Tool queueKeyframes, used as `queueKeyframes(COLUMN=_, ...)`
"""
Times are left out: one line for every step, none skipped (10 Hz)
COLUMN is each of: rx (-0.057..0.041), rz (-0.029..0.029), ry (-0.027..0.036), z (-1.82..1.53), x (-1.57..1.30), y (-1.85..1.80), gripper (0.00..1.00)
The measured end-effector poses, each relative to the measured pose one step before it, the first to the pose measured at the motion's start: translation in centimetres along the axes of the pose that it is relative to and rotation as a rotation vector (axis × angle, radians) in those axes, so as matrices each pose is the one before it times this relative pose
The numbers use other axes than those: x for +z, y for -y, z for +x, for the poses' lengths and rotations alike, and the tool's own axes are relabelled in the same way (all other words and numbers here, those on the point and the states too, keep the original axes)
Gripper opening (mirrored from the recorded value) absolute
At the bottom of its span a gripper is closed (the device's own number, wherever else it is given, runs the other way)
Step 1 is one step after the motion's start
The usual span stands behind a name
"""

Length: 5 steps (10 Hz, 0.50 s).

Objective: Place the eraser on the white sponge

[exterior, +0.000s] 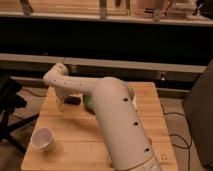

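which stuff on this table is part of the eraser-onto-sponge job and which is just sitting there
For the job:
- eraser, small dark block on the table by the gripper
- gripper, low over the table's far left, just left of the eraser
- white sponge: not identifiable here

Just there:
- green dish, mostly hidden behind the arm
- white cup, near left corner

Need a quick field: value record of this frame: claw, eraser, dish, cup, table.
claw: at the far left of the table, pointing down, next to the eraser
eraser: small dark block lying on the table, just right of the claw
green dish: right of the eraser, mostly hidden behind the arm
arm: white, reaches from the near edge across the table to the far left
white cup: upright, near left corner
table: wooden top
white sponge: not clearly identifiable
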State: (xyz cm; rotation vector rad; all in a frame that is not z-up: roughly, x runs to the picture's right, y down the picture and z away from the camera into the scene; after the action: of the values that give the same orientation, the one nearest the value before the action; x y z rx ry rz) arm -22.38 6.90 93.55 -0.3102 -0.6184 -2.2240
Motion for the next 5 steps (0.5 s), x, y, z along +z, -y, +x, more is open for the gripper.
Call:
queueKeyframes(rx=-0.00276, rz=-0.00184, ry=0.00601, z=-0.227, x=0.46, y=-0.07, gripper=0.8)
queueKeyframes(rx=0.00264, rz=0.00273, ry=0.00531, z=-0.382, x=0.539, y=-0.328, gripper=0.8)
queueKeyframes(rx=0.00446, rz=0.0206, ry=-0.0004, z=-0.267, x=0.906, y=0.159, gripper=0.8)
queueKeyframes(rx=0.00927, rz=0.02406, ry=0.00097, z=-0.338, x=0.822, y=-0.007, gripper=0.8)
queueKeyframes(rx=0.01207, rz=0.02778, ry=-0.00006, z=-0.268, x=0.664, y=0.085, gripper=0.8)
